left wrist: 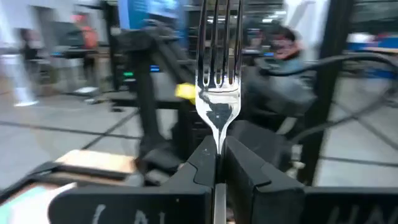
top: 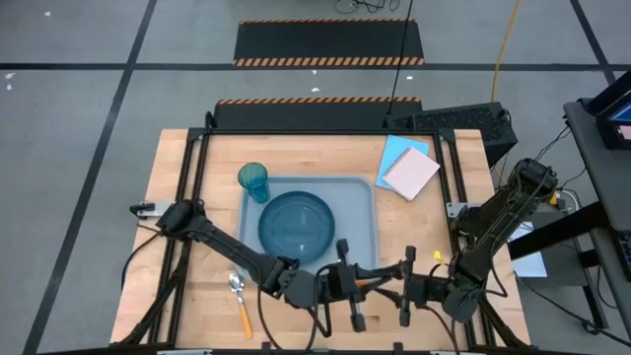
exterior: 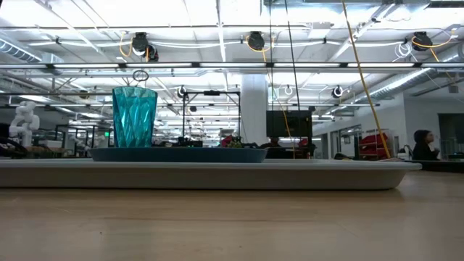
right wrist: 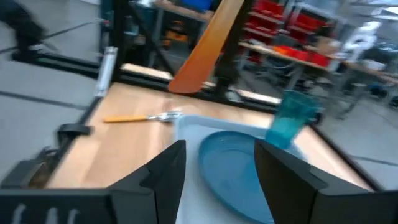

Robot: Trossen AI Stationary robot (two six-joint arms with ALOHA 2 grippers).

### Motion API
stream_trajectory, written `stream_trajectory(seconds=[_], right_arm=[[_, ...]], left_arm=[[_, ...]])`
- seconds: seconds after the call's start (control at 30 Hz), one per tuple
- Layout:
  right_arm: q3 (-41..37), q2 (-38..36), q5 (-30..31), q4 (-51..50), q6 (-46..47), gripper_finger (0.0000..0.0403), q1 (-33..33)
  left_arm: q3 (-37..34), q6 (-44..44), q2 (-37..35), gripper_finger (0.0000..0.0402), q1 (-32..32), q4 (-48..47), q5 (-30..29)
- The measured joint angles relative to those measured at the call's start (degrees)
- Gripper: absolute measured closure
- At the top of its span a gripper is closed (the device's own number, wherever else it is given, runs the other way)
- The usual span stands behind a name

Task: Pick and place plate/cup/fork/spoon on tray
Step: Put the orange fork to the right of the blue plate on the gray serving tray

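Observation:
The grey-blue tray (top: 357,202) lies mid-table. On it rest the dark blue plate (top: 296,225) and, at its far left corner, the upright teal cup (top: 253,181). The spoon (top: 240,299) lies flat on the wood in front of the tray's near left corner. My left gripper (left wrist: 217,163) is shut on the fork (left wrist: 218,93) at the near edge, just in front of the tray. My right gripper (right wrist: 217,168) faces it from the right, open and empty. The fork's orange handle (right wrist: 205,50) shows above the right gripper's fingers. My left gripper pinches the fork's thin metal neck (left wrist: 217,146), just below the tines, between its two fingers. The silver tines stand out past the fingertips toward the right arm. In the high view the fork (top: 380,279) lies between the two grippers, above the table.
A light blue paper sheet with a pale notepad (top: 409,170) lies at the far right corner. The low view shows the cup (exterior: 134,116) and plate (exterior: 177,154) on the tray (exterior: 210,174). Bare wood lies left of the spoon and right of the tray.

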Motion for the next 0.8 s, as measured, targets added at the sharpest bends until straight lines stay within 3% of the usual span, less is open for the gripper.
stream_trajectory(seconds=[0.13,0.27,0.63,0.8], right_arm=[[0.0,0.0,-6.34,1.34,-1.42,0.0218,-0.34],[0.0,0.02,-6.69,3.18,-3.55,0.0218,-0.34],[0.0,0.02,-6.64,4.29,-4.07,0.0219,-0.34],[0.0,0.02,-6.8,4.73,-4.11,0.0254,-0.34]], left_arm=[[0.0,0.34,0.64,0.0382,0.97,0.56,5.5],[-0.02,0.2,2.14,0.0382,1.83,2.04,10.22],[-0.07,1.68,5.88,0.0382,2.68,7.51,14.11],[-0.07,2.24,5.86,0.0382,2.74,7.59,15.06]])
